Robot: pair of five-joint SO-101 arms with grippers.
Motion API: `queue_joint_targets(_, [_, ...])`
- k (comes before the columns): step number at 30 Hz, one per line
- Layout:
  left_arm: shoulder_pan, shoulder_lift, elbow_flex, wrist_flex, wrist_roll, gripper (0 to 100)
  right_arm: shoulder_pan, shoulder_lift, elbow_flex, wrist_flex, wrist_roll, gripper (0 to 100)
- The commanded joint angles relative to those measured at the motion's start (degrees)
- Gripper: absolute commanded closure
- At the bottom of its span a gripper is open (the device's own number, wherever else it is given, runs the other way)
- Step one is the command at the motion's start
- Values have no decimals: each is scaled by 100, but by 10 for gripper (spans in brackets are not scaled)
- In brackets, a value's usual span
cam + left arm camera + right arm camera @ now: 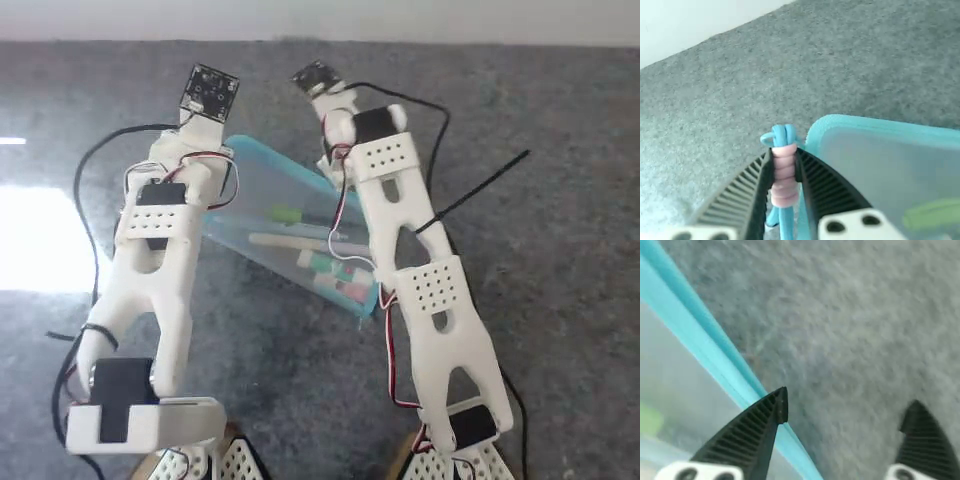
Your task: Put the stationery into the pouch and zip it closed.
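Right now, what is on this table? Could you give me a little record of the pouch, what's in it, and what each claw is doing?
surface: grey table
pouch: see-through with a turquoise edge, lying between the two arms
stationery: several pieces inside the pouch, one green
left gripper: shut on the zip pull, a pink bead on a blue cord at the pouch's corner
right gripper: open, one finger at the pouch's turquoise edge, the other over the table
zip: cannot tell if fully closed

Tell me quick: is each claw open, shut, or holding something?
Left gripper: shut on the zipper pull.
Right gripper: open, empty, beside the pouch.
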Motion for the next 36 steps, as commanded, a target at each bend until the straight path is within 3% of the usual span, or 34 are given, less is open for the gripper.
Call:
queue_joint_targets(1, [62, -404, 13, 9, 105, 990, -66, 4, -35, -611, -211, 632])
queue_joint_targets(8, [211, -484, 242, -360, 97, 990, 127, 92, -18, -2264, -510, 712])
queue_joint_targets(13, [220, -958, 295, -360, 105, 990, 40, 101, 0, -2615, -510, 698])
queue_joint_targets(20, [211, -2066, 295, -123, 114, 990, -180, -13, -97, -1288, -492, 701])
queue_joint_targets(28, [211, -2699, 154, -141, 114, 990, -119, -699, -1670, 936, -316, 700])
queue_joint_targets(36, [211, -3420, 84, -123, 88, 990, 84, -1719, -1609, 1218, 141, 701])
